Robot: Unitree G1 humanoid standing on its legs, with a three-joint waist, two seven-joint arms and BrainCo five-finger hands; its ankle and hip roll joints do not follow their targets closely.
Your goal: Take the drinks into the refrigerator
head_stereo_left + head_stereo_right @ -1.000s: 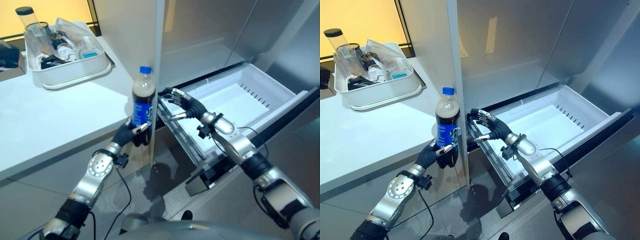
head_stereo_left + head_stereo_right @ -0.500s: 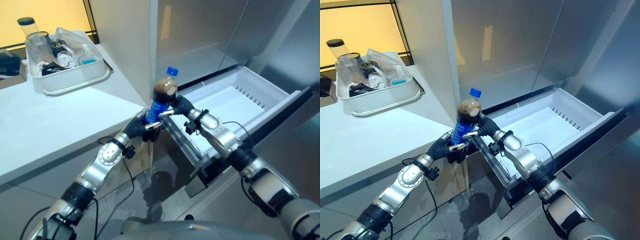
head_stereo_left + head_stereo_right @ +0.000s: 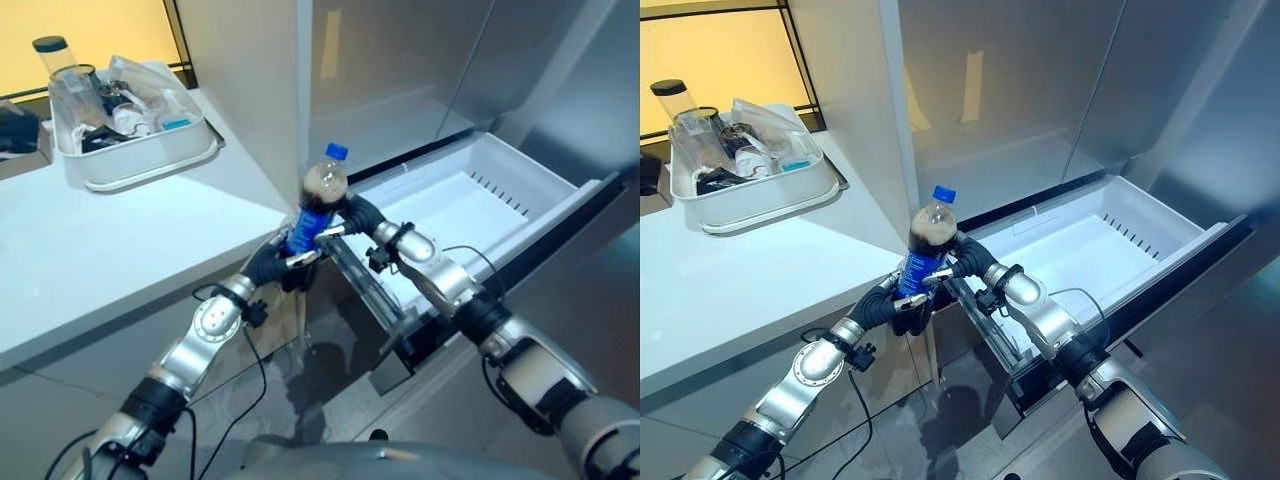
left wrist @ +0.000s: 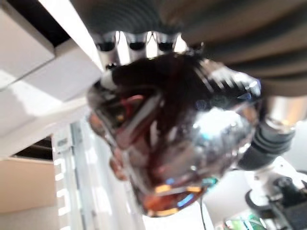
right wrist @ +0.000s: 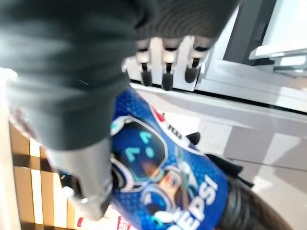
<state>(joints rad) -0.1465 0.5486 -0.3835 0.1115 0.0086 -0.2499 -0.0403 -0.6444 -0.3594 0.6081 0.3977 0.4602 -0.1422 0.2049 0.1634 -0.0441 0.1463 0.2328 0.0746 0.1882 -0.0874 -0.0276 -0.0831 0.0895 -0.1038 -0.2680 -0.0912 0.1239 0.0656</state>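
Holding the cola bottle (image 3: pixel 316 203) low on its body, my left hand (image 3: pixel 272 265) had its fingers curled round the base, just off the corner of the white counter (image 3: pixel 120 240). Far back on that counter sat a white tub (image 3: pixel 140 150) of odds and ends, well apart from the work. The bottle stood tilted, blue cap (image 3: pixel 337 151) leaning toward the refrigerator, its blue label between my two hands. In my left wrist view the bottle's dark, glossy bottom (image 4: pixel 177 139) sat right against the palm, fingers wrapped behind it.

My right hand (image 3: pixel 352 215) was at the bottle's other side, at label height. In its wrist view the fingers (image 5: pixel 165 64) reached over the label (image 5: pixel 163 177) with the thumb lower down on the near side, but they were still spread wide and had not yet closed round the bottle. To its right the white freezer drawer (image 3: pixel 540 215) stood pulled out and bare inside, under the shut steel doors (image 3: pixel 420 60).

This looked to me like a hand-over. To do it well, I thought, the right hand needed a full wrap on the label band before the left let go, since the plastic is smooth and the liquid shifts the weight. The left should release slowly and drop clear downward. Then the bottle had to clear the drawer's near rim (image 3: pixel 365 290) and be laid down gently.
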